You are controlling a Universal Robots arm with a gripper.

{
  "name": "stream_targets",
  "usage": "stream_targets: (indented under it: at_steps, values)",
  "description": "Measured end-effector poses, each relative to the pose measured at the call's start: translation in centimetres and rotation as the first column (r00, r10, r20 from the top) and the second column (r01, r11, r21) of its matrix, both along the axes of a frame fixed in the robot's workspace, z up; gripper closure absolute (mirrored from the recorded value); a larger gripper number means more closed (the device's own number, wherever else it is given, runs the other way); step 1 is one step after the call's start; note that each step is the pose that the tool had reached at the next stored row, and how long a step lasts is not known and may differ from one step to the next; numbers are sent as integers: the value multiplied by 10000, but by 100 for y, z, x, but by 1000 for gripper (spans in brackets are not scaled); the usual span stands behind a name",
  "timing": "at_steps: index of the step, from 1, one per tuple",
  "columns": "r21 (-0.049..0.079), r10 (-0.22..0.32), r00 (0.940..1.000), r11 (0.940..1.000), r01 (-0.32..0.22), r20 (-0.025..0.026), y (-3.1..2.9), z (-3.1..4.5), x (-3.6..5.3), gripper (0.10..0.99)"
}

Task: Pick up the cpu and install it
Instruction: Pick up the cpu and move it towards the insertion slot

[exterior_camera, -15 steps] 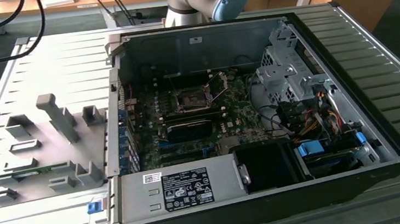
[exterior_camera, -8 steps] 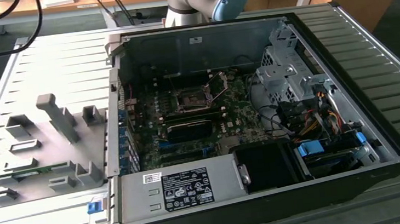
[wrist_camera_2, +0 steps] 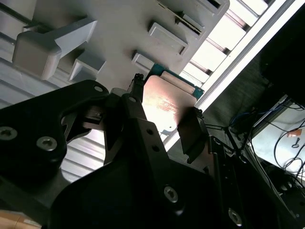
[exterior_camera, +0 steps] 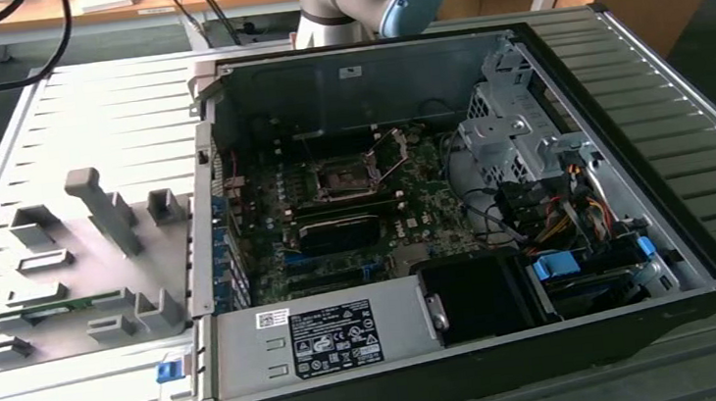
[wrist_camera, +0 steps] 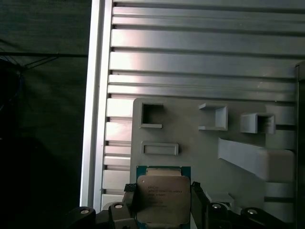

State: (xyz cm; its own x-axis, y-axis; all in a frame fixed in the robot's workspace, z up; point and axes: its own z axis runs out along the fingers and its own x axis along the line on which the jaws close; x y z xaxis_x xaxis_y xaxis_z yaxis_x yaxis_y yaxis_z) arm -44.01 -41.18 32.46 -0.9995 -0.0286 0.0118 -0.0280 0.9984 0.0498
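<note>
End effector (wrist_camera: 163,202) closed on the cpu (wrist_camera: 162,195), held over the grey fixture plate (wrist_camera: 190,138).
In both wrist views the black fingers (wrist_camera_2: 189,136) press on opposite edges of the chip, with its silver top showing in the first wrist view and its tan underside in the second wrist view. Beyond it are the plate's raised blocks (wrist_camera: 255,160), then the ribbed metal worktop (wrist_camera: 200,52). In the exterior view, the open computer case (exterior_camera: 360,82) lies farther off, the silver socket frame (exterior_camera: 343,177) on its motherboard (exterior_camera: 423,194).

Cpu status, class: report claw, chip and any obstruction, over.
Claw shut on cpu, fingers on two opposite edges. Cpu by the grey fixture plate, not in the case. No obstruction seen.
</note>
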Motion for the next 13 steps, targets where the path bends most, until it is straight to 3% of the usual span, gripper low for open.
stream_targets:
  at_steps: [13]
  values:
    - [7,0,10000,10000,0,0,0,86,0,545]
